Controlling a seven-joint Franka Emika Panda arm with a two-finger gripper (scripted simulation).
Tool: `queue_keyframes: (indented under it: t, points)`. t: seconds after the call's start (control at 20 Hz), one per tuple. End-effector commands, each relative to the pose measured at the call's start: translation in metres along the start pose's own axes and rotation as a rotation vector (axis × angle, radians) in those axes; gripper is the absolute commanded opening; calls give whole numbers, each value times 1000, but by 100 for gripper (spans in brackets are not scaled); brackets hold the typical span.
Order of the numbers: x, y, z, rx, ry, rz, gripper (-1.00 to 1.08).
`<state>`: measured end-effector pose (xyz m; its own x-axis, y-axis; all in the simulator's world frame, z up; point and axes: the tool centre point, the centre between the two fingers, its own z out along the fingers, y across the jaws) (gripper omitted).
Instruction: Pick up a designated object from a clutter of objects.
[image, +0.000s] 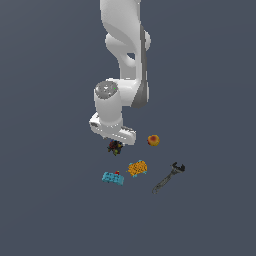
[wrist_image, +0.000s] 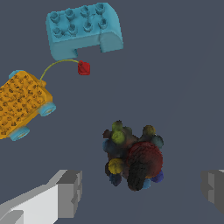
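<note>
1. Below the white arm's two-fingered gripper (wrist_image: 142, 190), whose jaws stand spread wide and hold nothing, lies the small dark spiky lump flecked red and yellow-green (wrist_image: 133, 158), between the fingers, probably lined up for grasping.
2. Nearby lie the cyan studded block (wrist_image: 83, 29) and the orange bumpy block (wrist_image: 22, 103), both apart from the lump.
3. No writing or brand is readable.

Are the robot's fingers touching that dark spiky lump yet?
Apart. In the wrist view the dark spiky lump sits between the open gripper's fingers, with bare floor showing on both sides of it.
</note>
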<state>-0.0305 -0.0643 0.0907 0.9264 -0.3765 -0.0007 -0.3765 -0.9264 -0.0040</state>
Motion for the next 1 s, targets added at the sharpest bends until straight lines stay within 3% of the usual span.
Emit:
queue_keyframes:
  t: [0.0,0.45,0.95]
  points:
    - [-2,3,7,-2,1,11,100]
    - [-4,5,15,-4,0,15,100]
    - [-5,6,54,-4,1,17,100]
